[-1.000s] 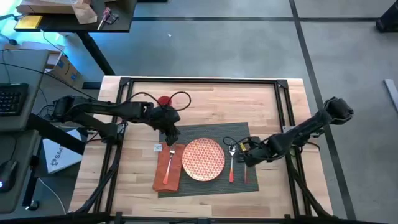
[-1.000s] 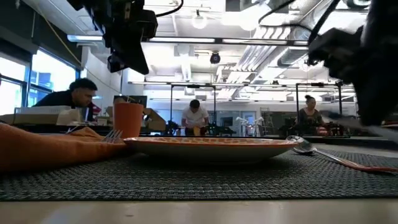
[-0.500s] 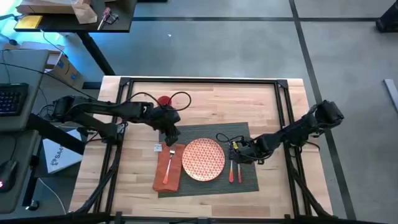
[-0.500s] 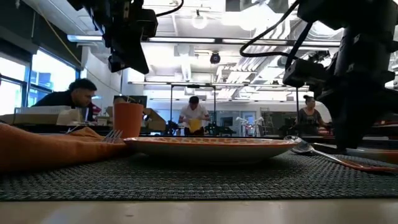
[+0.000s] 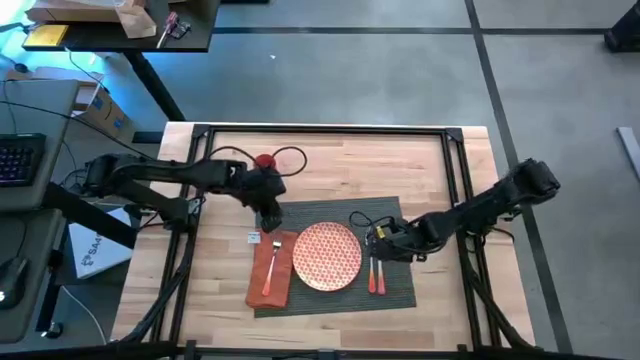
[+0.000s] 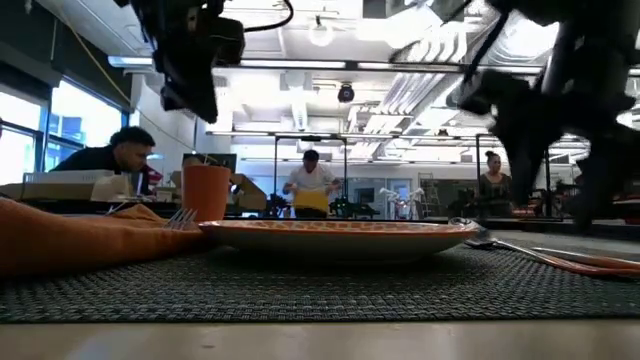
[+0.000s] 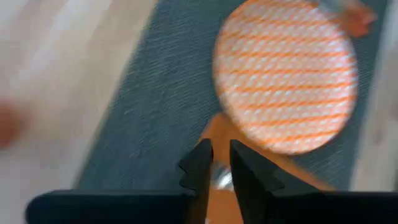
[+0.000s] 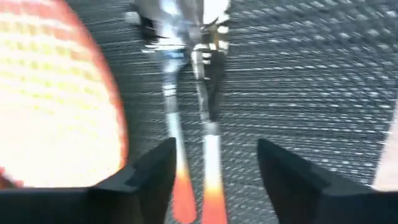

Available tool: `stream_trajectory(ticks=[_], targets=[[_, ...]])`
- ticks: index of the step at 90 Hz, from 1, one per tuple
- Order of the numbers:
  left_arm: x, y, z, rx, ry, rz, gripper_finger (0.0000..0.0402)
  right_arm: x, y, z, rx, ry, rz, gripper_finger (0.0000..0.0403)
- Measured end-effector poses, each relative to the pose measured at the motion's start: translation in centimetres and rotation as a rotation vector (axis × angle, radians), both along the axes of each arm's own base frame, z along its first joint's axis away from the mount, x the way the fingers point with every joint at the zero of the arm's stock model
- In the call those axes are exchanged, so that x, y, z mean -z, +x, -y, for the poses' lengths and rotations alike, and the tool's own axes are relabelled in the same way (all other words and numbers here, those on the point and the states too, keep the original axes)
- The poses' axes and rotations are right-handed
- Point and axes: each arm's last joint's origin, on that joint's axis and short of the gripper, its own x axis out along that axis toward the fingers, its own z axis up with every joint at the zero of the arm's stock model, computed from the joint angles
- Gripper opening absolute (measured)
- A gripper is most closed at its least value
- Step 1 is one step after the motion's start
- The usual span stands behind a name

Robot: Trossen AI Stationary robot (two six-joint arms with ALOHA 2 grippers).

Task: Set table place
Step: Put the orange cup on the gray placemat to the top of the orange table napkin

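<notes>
The dark grey placemat (image 5: 395, 290) lies on the wooden table (image 5: 420, 165). On it sit a round patterned plate (image 5: 327, 255) and a rust-orange napkin (image 5: 270, 270) with a fork (image 6: 180, 215) on top. A spoon (image 5: 372, 272) and an orange-handled knife (image 5: 383, 274) lie side by side to the right of the plate. My left gripper (image 7: 216, 163) hovers above the napkin's far end, its fingers a narrow gap apart. My right gripper (image 8: 214, 171) stands open over the spoon (image 8: 169, 99) and knife (image 8: 210, 93), a finger on either side and clear of them.
An orange cup (image 5: 264, 162) stands on the table beyond the placemat, near a loop of black cable (image 5: 290, 158). A black metal frame (image 5: 330, 130) runs along the table's edges. People sit in the room beyond the table in the low view.
My right gripper has gone toward the plate from the placemat's right part, then risen a little. The knife, which was held above the mat, now lies flat beside the spoon. My left gripper has shifted slightly toward the table's left edge.
</notes>
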Motion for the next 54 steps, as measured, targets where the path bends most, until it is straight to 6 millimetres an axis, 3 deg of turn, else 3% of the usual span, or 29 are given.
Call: stream_trajectory(ticks=[13,24,38,54], targets=[[-1.7,-1.4,-3.0,-0.082,0.066,-0.097,0.0102,-1.5,-0.3,0.5,0.027,-0.080,0.093,0.0268],[-1.2,-2.2,-6.0,-0.106,0.080,-0.142,0.0138,-1.8,-0.2,1.1,0.049,-0.124,0.114,0.0270],[1.3,-2.2,-8.8,-0.043,0.090,-0.203,0.0162,-1.8,-0.1,1.6,0.037,-0.137,0.115,0.0270],[4.7,-0.7,-10.1,0.038,0.133,-0.301,0.0145,-1.9,0.1,1.7,0.026,-0.140,0.134,0.0270]])
